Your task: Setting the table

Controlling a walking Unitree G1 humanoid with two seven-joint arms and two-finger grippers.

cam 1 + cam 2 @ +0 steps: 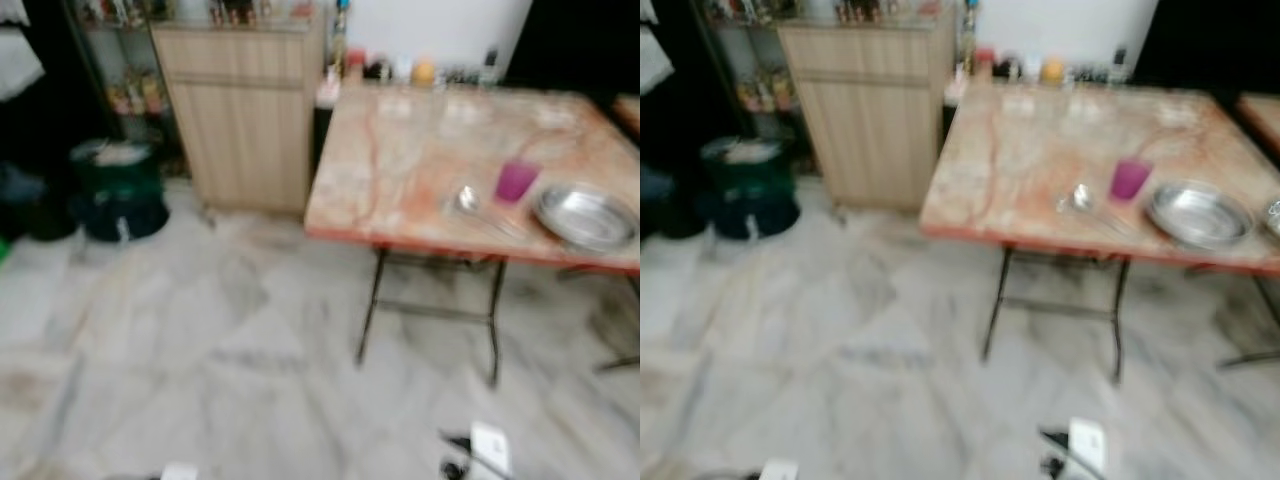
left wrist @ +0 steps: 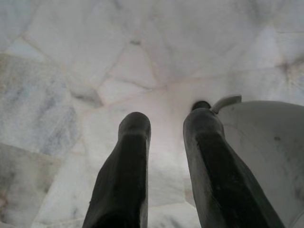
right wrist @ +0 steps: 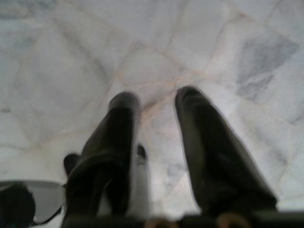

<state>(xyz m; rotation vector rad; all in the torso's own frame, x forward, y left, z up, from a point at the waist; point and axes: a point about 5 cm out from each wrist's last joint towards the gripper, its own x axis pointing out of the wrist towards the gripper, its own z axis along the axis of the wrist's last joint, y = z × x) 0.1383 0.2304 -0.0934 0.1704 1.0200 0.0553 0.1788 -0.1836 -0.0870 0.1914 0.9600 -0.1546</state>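
Left eye view, blurred. Marble-patterned table point(image 1: 420, 170) with a red edge, on a dark folding metal frame, right of centre. On its near right part: pink cup point(image 1: 516, 181), upright; metal spoon point(image 1: 470, 201) just left of the cup; round metal plate point(image 1: 587, 217) just right of the cup, close to the near edge. Cup, spoon and plate lie near one another but apart. Row of small bottles and jars point(image 1: 415, 70) along the far edge, too blurred to identify. Wooden cabinet point(image 1: 240, 115) left of the table. Dark green bin point(image 1: 118, 190) on the floor further left. Pale marble floor point(image 1: 200, 360) in the foreground.

Right eye view. Same scene. A second metal item point(image 1: 1272, 215) shows at the right edge of the picture, beside the plate; kind not discernible.

Left wrist view. Left gripper point(image 2: 166, 130), two black fingers spread with a clear gap, holding nothing, pointing down at the marble floor. A white curved body part of the robot point(image 2: 270, 147) sits beside one finger.

Right wrist view. Right gripper point(image 3: 154, 107), fingers spread apart, empty, above the marble floor.
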